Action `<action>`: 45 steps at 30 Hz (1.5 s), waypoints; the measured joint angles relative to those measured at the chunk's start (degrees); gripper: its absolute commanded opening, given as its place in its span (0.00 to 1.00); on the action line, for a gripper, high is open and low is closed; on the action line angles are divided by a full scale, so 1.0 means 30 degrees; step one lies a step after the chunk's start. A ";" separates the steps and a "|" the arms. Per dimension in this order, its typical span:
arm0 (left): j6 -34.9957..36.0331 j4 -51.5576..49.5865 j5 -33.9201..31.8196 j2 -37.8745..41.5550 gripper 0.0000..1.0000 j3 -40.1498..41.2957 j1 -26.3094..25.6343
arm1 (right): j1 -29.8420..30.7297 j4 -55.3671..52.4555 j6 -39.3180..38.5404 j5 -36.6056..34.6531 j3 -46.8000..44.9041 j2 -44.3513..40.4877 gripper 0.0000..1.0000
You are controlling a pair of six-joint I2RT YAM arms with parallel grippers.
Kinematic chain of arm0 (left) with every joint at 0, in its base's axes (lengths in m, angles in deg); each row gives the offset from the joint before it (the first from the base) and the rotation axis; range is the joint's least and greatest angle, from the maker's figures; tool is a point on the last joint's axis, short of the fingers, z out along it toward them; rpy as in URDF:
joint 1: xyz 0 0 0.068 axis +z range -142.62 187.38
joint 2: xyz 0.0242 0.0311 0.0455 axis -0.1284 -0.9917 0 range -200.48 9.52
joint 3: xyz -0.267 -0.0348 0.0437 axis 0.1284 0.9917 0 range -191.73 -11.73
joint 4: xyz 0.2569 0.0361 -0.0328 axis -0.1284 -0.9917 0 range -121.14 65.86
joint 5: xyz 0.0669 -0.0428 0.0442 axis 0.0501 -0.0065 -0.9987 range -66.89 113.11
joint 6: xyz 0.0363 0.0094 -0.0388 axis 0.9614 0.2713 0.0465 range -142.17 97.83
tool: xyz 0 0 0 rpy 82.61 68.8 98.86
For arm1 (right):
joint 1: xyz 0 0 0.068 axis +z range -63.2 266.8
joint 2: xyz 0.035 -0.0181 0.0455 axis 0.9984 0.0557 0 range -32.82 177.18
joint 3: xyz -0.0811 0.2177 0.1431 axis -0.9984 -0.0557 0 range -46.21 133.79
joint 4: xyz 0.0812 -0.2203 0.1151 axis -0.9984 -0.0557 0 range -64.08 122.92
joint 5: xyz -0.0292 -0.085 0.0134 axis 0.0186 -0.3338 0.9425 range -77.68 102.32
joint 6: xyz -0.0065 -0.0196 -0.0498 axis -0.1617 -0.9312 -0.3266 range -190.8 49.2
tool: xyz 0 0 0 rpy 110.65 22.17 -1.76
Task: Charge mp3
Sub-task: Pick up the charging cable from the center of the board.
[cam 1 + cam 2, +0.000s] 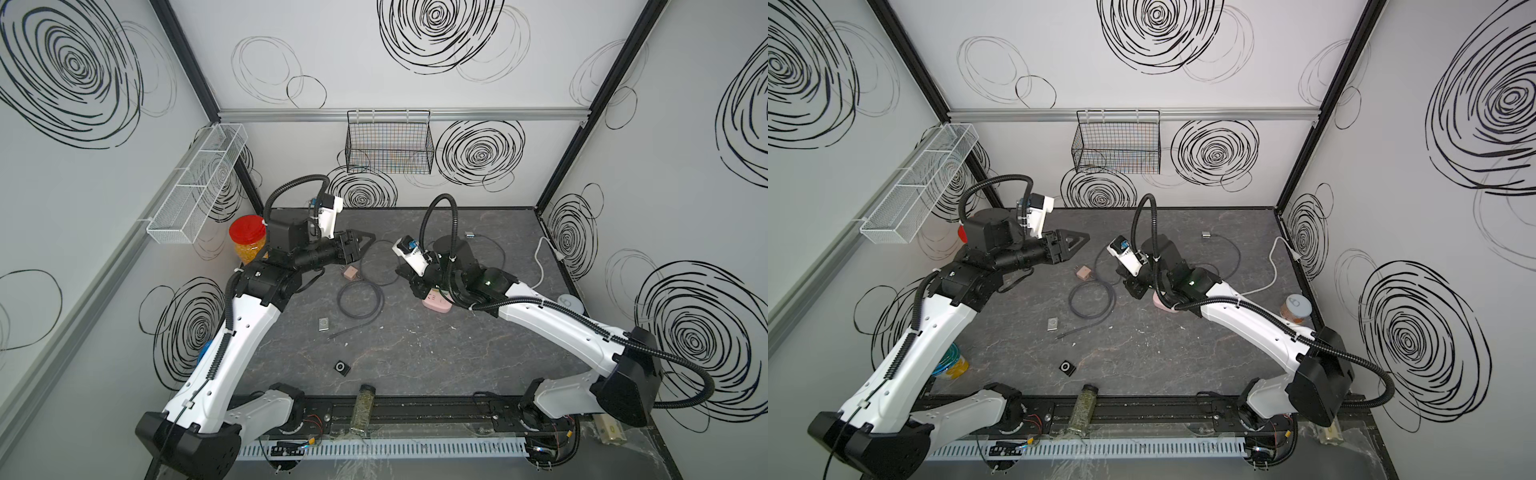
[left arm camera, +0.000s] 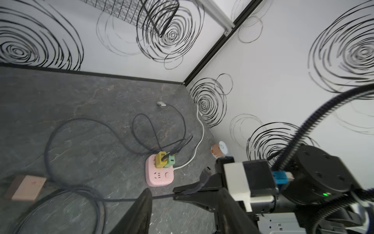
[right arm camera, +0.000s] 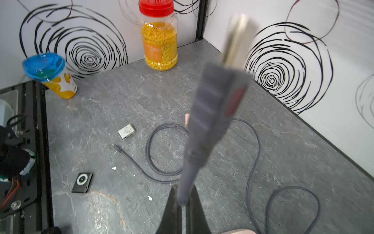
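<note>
A silver mp3 and a black mp3 lie flat on the dark table. A grey cable coils beside them, its small plug loose near the silver one. My right gripper is shut on this cable's large USB plug, held above the pink power strip. My left gripper hovers open near the back, holding nothing. A brown-pink adapter lies below it.
A small silver device with a cable in it lies at the back. A red-lidded jar stands back left, a blue-lidded jar front left, another jar at the right wall, a bottle on the front rail.
</note>
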 measured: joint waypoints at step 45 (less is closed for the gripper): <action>-0.0743 -0.0401 0.0838 -0.1071 0.19 0.1690 -0.1770 | 0.3504 -0.2586 -0.3614 -0.7847 0.0852 0.0619 0.00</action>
